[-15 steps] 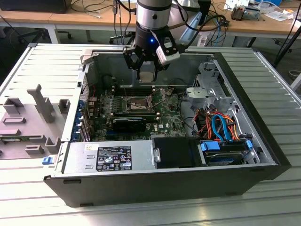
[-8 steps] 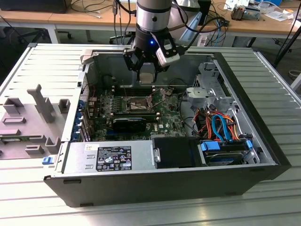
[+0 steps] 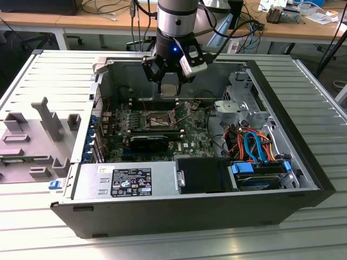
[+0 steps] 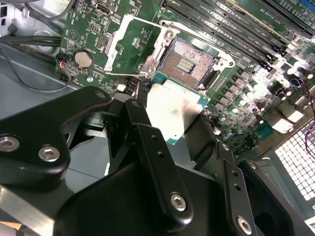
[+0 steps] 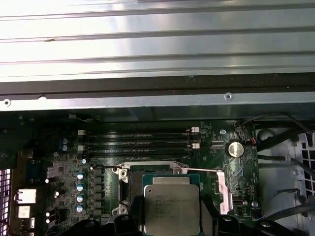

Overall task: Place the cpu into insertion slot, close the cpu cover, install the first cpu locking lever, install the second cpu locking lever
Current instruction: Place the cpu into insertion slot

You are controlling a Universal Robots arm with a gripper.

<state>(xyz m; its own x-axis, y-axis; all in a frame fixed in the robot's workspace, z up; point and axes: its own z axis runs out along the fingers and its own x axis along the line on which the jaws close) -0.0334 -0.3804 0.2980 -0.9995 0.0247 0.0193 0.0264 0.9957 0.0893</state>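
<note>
status: step one of four in progress, none complete. the gripper (image 4: 172, 129) is closed partway onto the cpu (image 4: 174, 109), one finger on each of two opposite edges, metal top facing the cameras in both wrist views. the chip hangs in the air above the green motherboard (image 3: 187, 135), just beside the insertion slot (image 4: 189, 61) and not yet over it squarely; i judge it clear of the socket, no contact. the slot sits near the middle of the motherboard, next to the long black memory slots (image 5: 138, 142), and its contact field lies bare. the cpu cover (image 4: 112, 49) is swung open on its hinge, lying back away from the socket toward the board edge that carries the coin cell (image 4: 83, 60). a locking lever (image 5: 202, 170) shows as a thin bright rod along the socket's edge; it looks unlatched, though i cannot tell its exact rest position. left to do, by my reading: seat the chip, shut the cover, fasten both levers. in the exterior view the gripper (image 3: 169, 81) stands over the open computer case (image 3: 293, 179). writing: several lines of print on the cpu's top in the first wrist view, too small to make out; a black label (image 3: 132, 182) with white marks on the power supply (image 3: 162, 176) at the case's near edge, also not legible.
</note>
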